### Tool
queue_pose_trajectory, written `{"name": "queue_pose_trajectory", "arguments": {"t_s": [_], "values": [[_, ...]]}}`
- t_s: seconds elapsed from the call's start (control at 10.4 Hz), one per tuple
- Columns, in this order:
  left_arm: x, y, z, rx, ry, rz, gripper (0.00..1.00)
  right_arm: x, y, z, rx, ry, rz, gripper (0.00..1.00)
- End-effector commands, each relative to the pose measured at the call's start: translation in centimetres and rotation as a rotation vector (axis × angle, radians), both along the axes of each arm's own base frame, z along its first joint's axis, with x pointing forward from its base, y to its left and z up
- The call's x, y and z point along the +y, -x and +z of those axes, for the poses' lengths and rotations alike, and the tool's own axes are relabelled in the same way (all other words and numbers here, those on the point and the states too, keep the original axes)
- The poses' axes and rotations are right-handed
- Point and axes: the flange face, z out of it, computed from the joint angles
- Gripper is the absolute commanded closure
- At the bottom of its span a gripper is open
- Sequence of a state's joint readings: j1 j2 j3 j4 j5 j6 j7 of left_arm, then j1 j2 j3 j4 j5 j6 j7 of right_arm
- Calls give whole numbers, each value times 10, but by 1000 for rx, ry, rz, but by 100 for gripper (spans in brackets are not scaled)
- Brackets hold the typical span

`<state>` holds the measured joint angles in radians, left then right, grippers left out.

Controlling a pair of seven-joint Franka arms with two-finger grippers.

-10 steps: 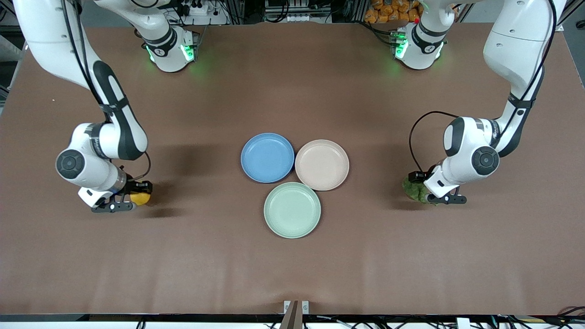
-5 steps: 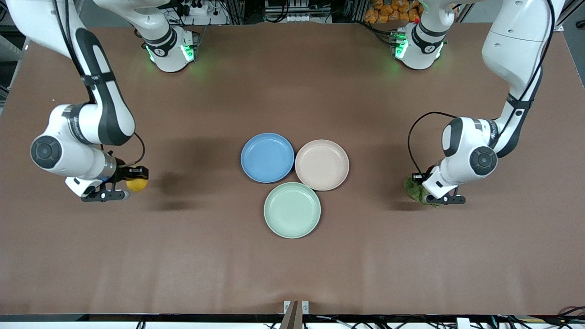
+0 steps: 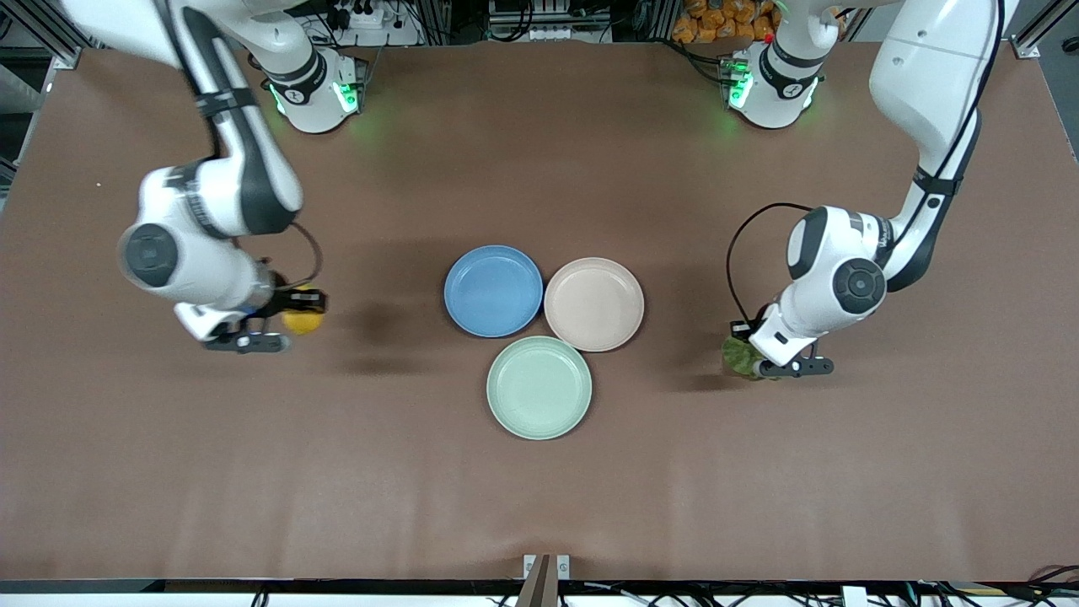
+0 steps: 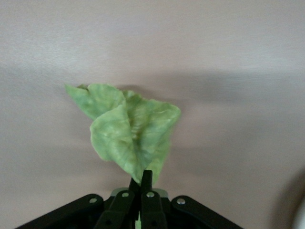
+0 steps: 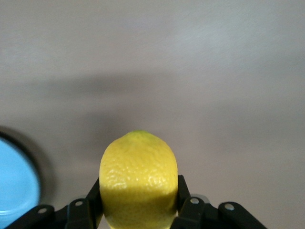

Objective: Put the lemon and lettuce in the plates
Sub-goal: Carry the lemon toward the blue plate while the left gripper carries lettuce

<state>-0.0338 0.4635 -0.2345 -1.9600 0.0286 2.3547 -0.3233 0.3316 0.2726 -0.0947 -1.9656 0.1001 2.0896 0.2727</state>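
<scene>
So the right gripper (image 3: 291, 324) has the lemon (image 3: 303, 321) pinched between its fingers, and it's up in the air over bare tabletop toward the right arm's end of the table (image 3: 539, 506), well apart from the plates. The right wrist view shows the lemon (image 5: 138, 180) squeezed snugly between the two black fingers (image 5: 182, 191), with a sliver of the blue plate (image 5: 16, 183) peeking in at the edge.

The left gripper (image 3: 753, 361) is clamped down tight on the lettuce (image 3: 738, 354), over the tabletop toward the left arm's end. In the left wrist view the leaf (image 4: 127, 133) hangs off the fingertips (image 4: 147, 183), crumpled and folded, held by its lower edge.

In the middle of the table three plates sit touching in a cluster: the blue plate (image 3: 493, 291), the beige-pink plate (image 3: 593, 303) beside it, and a mint-green plate (image 3: 539, 387) nearer the front camera. All three have nothing on them.
</scene>
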Motion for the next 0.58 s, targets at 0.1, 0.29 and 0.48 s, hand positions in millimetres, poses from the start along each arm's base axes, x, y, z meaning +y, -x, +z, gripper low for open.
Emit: {"name": "queue_pose_trajectory", "arguments": {"t_s": [0.1, 0.29, 0.48], "values": [[-72, 8, 63, 25, -1, 165, 100, 65, 19, -8, -34, 7, -89, 100], [-120, 18, 74, 22, 19, 243, 100, 90, 25, -11, -28, -13, -118, 100], [-165, 27, 75, 27, 27, 307, 100, 117, 32, -20, -26, -50, -159, 100]]}}
